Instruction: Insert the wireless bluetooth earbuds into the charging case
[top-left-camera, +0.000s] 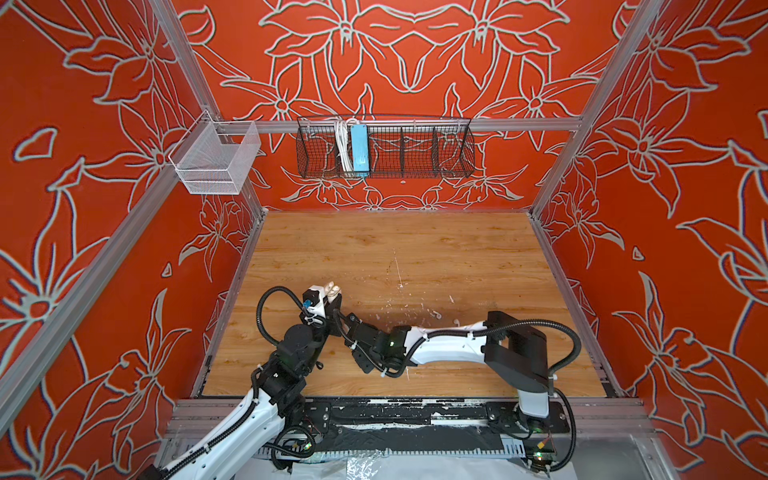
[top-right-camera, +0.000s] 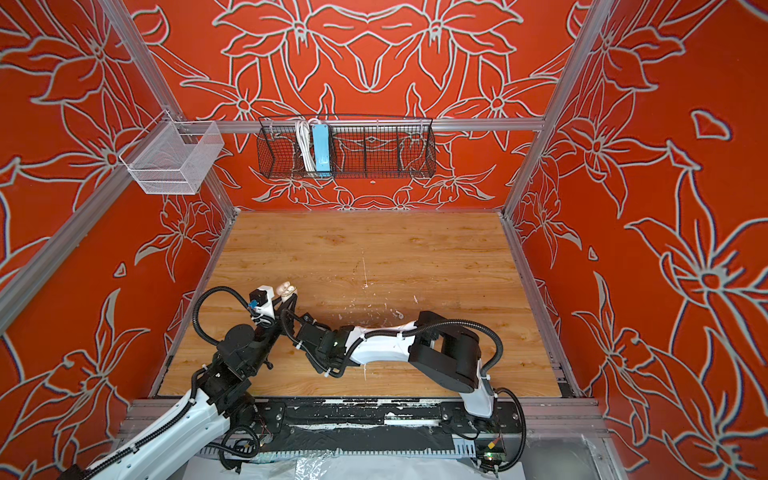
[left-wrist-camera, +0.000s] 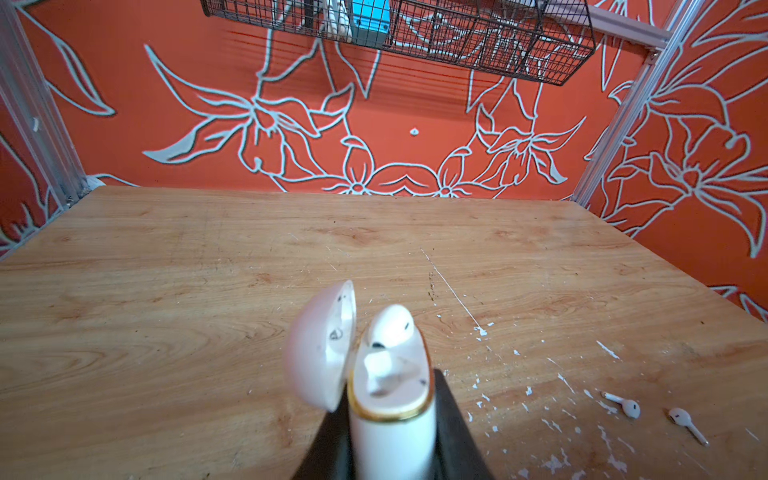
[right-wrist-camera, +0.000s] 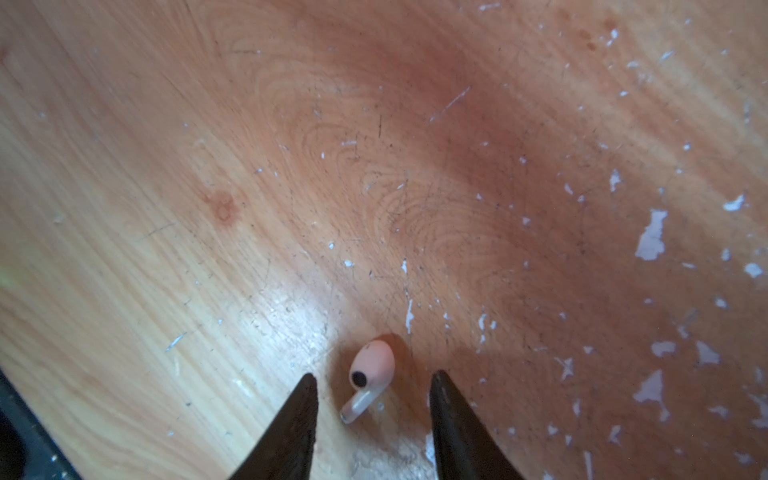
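L tool (left-wrist-camera: 386, 392) clamps charging case (left-wrist-camera: 392, 440), lid (left-wrist-camera: 318, 353) open, 1 earbud (left-wrist-camera: 390, 328) inside. R tool (right-wrist-camera: 372, 375) wide, straddles loose earbud (right-wrist-camera: 372, 368).

The left arm (top-left-camera: 251, 422) and right arm (top-left-camera: 449, 347) are clad in white shells with black joints; black ribbed cables (top-left-camera: 577, 347) are looped above the base rail (top-left-camera: 415, 436).

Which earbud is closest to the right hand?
The earbud lying on the table between the right hand's open fingers, dark dot up; two other earbuds lie elsewhere, untouched.
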